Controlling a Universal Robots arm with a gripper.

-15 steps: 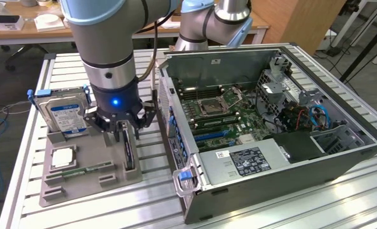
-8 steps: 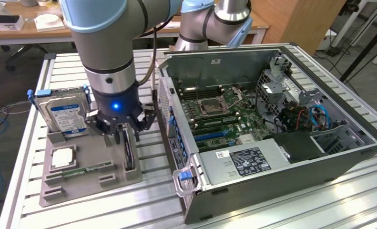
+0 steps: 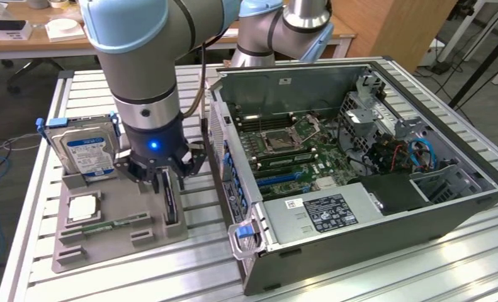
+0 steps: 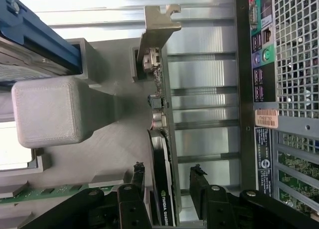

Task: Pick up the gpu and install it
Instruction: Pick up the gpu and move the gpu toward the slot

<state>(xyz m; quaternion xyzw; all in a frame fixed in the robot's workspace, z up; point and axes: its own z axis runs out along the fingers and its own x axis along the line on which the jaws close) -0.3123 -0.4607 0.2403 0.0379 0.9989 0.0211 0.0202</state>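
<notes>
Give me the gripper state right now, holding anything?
Gripper: open, one finger on each side of the gpu, not closed on it, holding nothing.

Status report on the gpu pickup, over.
Gripper jaws open, one each side of the gpu. It sits on edge in the gray holder, not lifted. Hard drive stands close by in the same holder.

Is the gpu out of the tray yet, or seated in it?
Seated: the gpu stands on edge in the grey tray, gripper open astride it.
</notes>
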